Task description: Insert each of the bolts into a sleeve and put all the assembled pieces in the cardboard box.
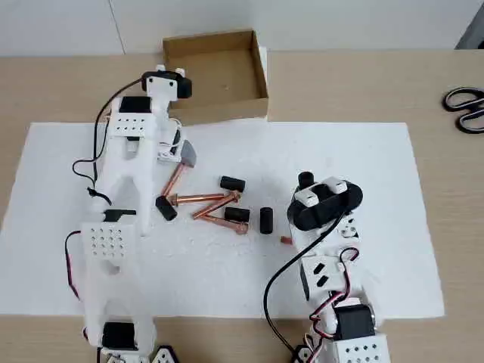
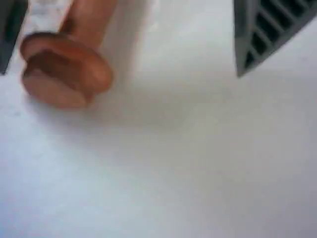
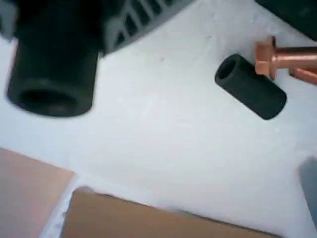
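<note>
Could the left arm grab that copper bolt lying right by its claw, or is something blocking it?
Probably yes. The left claw is open and straddles the copper bolt at its head end, on the white sheet, and nothing lies over the bolt there.

The bolts are gleaming as smooth coppery metal; the sleeves are looking matt black and rubbery; the box is showing matt brown cardboard.

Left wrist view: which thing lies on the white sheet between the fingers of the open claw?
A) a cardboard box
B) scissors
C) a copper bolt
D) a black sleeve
C: the flanged head of a copper bolt rests on the white sheet, inside the open left claw.
</note>
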